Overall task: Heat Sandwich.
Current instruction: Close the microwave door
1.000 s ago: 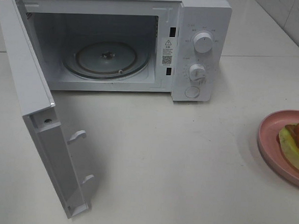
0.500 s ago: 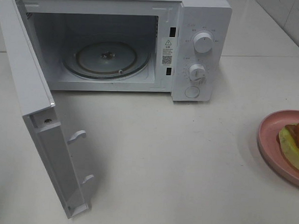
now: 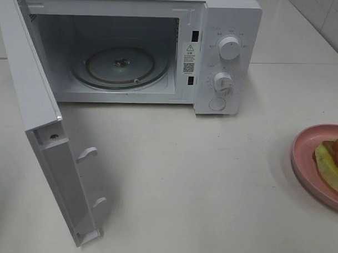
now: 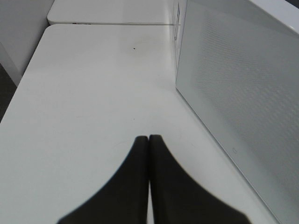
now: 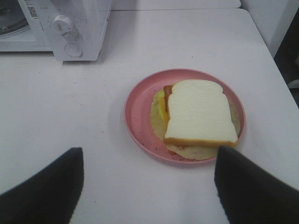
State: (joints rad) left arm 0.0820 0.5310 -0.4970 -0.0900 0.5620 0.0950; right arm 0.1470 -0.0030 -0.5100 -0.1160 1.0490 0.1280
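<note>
**Operator:** What is the state of the scene for the loading step?

**Technician:** The microwave (image 3: 133,47) is seen at the far left of the surface (image 3: 184,177), with its door (image 3: 41,133) swung fully open toward the near left and the glass turntable (image 3: 120,66) bare. The sandwich (image 5: 198,114) is located on the pink plate (image 5: 138,116) at the right edge of the surface, well apart from the oven. The right end effector (image 5: 148,186) is held released, its fingers spread wide, on the near side of the plate and above it; nothing is grasped. The left end effector (image 4: 148,140) is clenched on nothing, beside the outer face of the open door.

**Operator:** How should the pickup be carried out?

**Technician:** It is judged that the plate, not the bread, should be taken: the layers are loose and the lettuce already protrudes on one side. The near rim should be approached low and gripped firmly. The plate should be kept level during transfer so that the top slice is not shed. The cavity should be entered through the middle of the opening, clear of the control panel (image 3: 225,62), and the plate should be centred on the turntable. The left arm should be kept clear of the door's swing.
</note>
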